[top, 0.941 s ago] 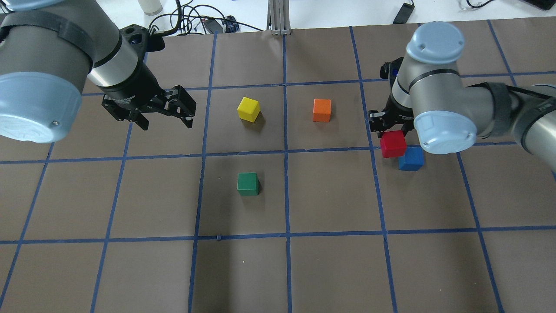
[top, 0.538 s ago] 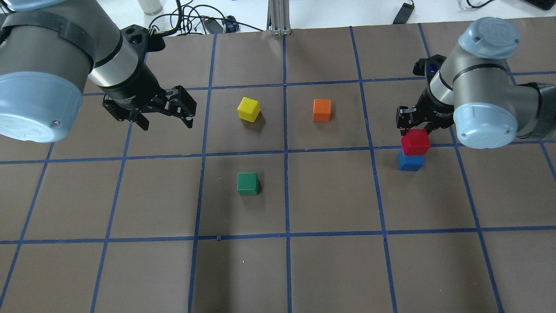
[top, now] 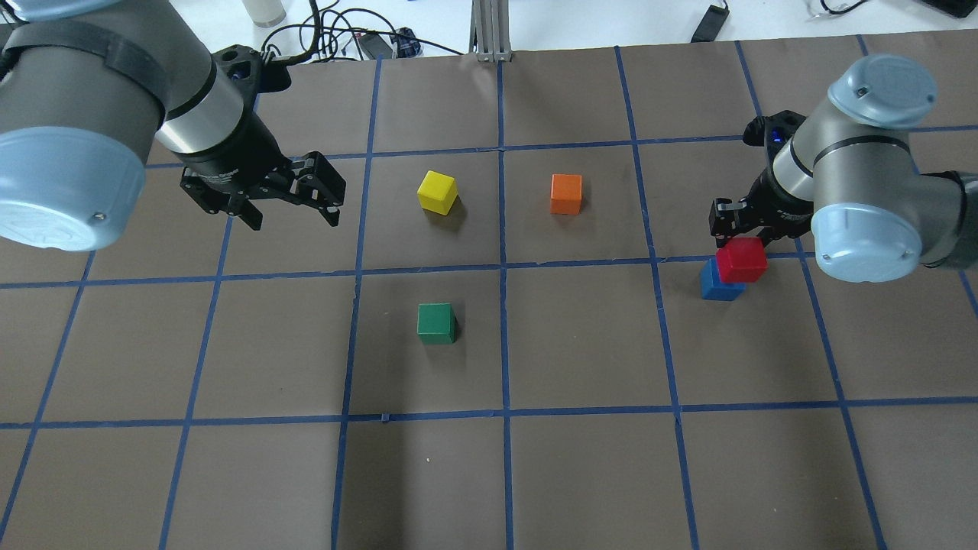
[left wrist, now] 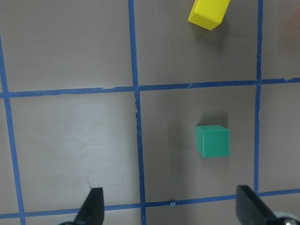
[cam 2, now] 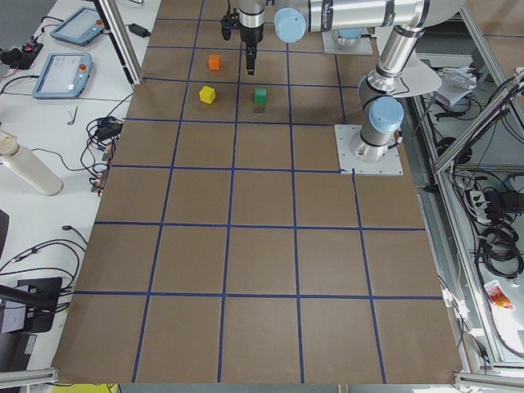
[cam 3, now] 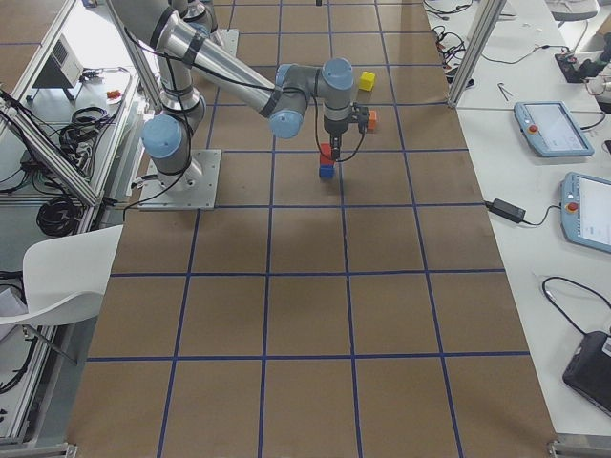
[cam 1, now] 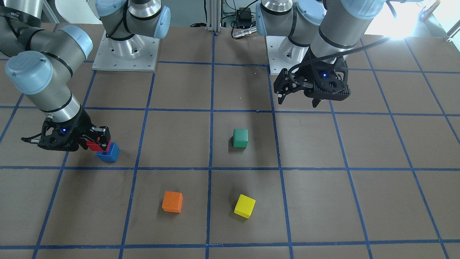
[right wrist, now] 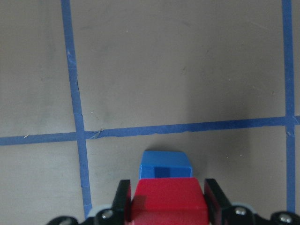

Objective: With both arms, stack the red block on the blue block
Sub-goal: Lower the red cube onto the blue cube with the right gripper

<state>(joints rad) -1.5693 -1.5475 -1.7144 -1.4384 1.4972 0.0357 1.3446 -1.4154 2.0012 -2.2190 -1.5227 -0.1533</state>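
Observation:
My right gripper (top: 739, 243) is shut on the red block (top: 741, 260) and holds it just above the blue block (top: 717, 284), which sits on the brown table. In the right wrist view the red block (right wrist: 169, 200) sits between the fingers with the blue block (right wrist: 165, 164) below it. The front view shows the red block (cam 1: 95, 145) overlapping the blue block (cam 1: 109, 152). Whether they touch I cannot tell. My left gripper (top: 294, 206) is open and empty, high above the table at the far left (cam 1: 297, 94).
A green cube (top: 436, 323), a yellow cube (top: 437, 191) and an orange cube (top: 566, 193) stand apart in the table's middle. The green cube (left wrist: 213, 140) and yellow cube (left wrist: 209, 13) show in the left wrist view. Blue tape lines grid the table.
My right gripper has carried the red block rightward, from the blue block's left side to over it. The left arm has not moved.

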